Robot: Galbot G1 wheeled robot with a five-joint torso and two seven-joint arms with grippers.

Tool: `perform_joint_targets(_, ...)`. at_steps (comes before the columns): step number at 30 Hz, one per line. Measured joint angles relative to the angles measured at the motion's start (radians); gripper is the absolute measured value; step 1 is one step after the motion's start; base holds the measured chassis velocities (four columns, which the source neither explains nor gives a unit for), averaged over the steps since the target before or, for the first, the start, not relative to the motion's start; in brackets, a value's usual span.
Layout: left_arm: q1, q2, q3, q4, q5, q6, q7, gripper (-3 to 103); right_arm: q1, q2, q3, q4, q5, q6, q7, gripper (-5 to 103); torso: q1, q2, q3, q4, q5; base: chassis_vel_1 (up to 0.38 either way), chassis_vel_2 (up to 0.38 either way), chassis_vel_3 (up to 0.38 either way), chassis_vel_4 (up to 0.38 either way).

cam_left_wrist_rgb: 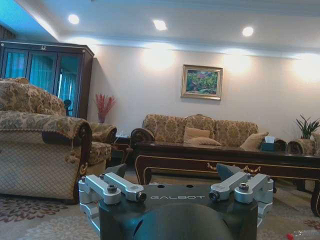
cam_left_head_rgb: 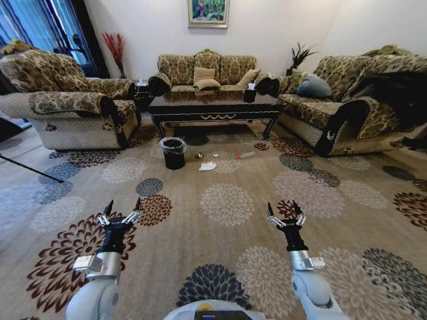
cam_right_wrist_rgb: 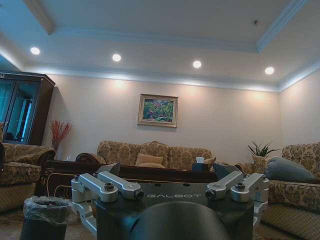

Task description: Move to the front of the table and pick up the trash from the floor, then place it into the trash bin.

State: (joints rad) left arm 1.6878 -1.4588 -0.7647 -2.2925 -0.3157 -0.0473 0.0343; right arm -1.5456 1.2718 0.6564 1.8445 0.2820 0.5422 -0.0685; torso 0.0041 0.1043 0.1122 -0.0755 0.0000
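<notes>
Living room, sofas on three sides, framed painting (cam_left_head_rgb: pixel 208 12) on the far wall. We stand well back on the floor (cam_left_head_rgb: pixel 227 240), the flowered carpet, facing the table (cam_left_head_rgb: pixel 215 107) across open rug.

Trash lies on the carpet just in front of the table: a crumpled white napkin (cam_left_head_rgb: pixel 207 166), a small shiny ball (cam_left_head_rgb: pixel 199 155) near it, a tiny white scrap (cam_left_head_rgb: pixel 215 155), and a clear plastic bottle with a red cap further toward our right. The trash bin (cam_left_head_rgb: pixel 173 153), black with a pale liner over its rim, stands just left of the litter, near the table's front left leg.

Left gripper (cam_left_head_rgb: pixel 122 207) and right gripper (cam_left_head_rgb: pixel 285 211) are both held low ahead of us over bare carpet, jaws spread wide, nothing in either.

Step in hand, as we judge it: the approach, not yet finished. Litter is well out of reach. Next move calls for driving forward and stopping short of the napkin, then bending the torso to bring a gripper down.

Writing: "GALBOT" reads on each gripper body in both wrist views. No other legible labels.
</notes>
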Motion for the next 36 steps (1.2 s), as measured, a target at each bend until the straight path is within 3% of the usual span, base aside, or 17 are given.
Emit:
perform_joint_targets(14, 0.009, -0.006, 0.004, 0.004, 0.019, -0.006, 0.004, 100, 0.000, 0.003, -0.004, -0.004, -0.002, 0.004, 0.000, 100, -0.004, -0.052, -0.045, -0.0001, 0.0000, 0.000, 0.000, 0.000, 0.000)
perform_joint_targets(17, 0.015, -0.004, 0.012, 0.035, 0.072, -0.015, -0.001, 100, -0.002, 0.004, -0.003, -0.002, -0.004, 0.003, 0.007, 100, -0.004, -0.067, -0.060, -0.0001, 0.0000, 0.000, 0.000, 0.000, 0.000)
perform_joint_targets(22, 0.020, -0.006, 0.018, 0.087, 0.140, -0.041, -0.018, 100, -0.012, 0.006, 0.006, 0.008, -0.021, -0.009, -0.001, 100, -0.004, -0.071, -0.065, 0.0002, -0.0002, 0.000, 0.000, 0.000, 0.000)
perform_joint_targets(36, 0.043, -0.003, 0.008, 0.133, 0.140, -0.072, -0.010, 100, -0.024, 0.026, -0.007, 0.018, -0.016, -0.011, -0.016, 100, -0.004, -0.067, -0.062, 0.0001, 0.0000, -0.009, 0.013, 0.011, -0.009)
